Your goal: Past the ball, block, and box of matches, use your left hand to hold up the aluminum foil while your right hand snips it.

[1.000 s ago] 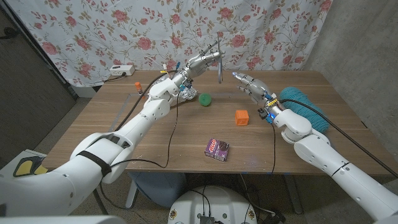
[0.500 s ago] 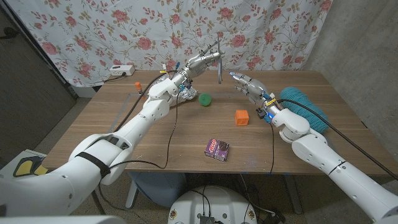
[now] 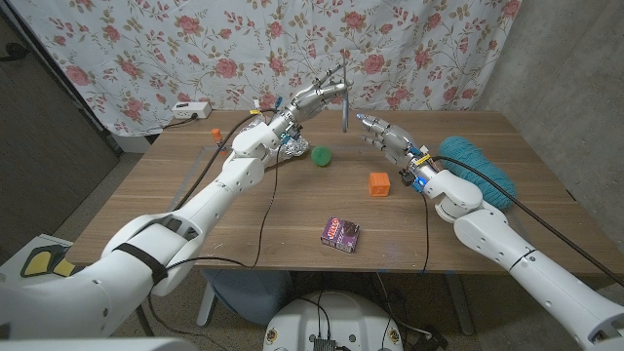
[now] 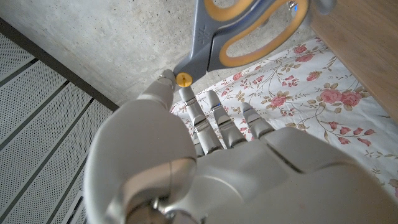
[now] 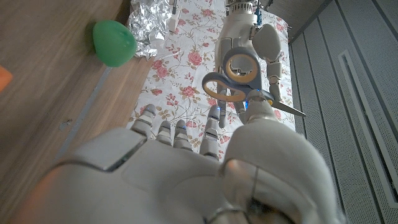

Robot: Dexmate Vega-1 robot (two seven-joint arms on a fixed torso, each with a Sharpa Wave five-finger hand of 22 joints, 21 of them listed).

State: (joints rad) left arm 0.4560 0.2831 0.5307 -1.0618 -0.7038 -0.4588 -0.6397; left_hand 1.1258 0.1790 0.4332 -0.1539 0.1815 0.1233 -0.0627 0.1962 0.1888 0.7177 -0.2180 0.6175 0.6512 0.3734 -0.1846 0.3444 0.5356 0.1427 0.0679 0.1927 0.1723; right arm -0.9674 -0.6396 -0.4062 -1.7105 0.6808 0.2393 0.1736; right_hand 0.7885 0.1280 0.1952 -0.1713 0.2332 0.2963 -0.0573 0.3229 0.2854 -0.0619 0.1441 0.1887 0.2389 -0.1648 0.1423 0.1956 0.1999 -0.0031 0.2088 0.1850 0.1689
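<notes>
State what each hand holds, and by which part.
Left hand holds grey-bladed, yellow-handled scissors near the pivot, handles hanging down. Right hand holds nothing, fingers apart.

Upper middle of the head view, the scissors (image 3: 343, 97) show as a thin grey sliver, too small to make out blades from handles. The left robot hand (image 3: 310, 97) holds them, but its fingers blur together at that size. Just below, the aluminum foil (image 3: 295, 147) peeks from behind the left arm, partly hidden. In the left wrist view the scissors' yellow handles run off the top edge, and the table (image 4: 367, 43) is only a wedge in the upper right corner. In the right wrist view the ball (image 5: 114, 41) is soft-focused, and an orange scrap at the left edge is cut off, the block perhaps.
</notes>
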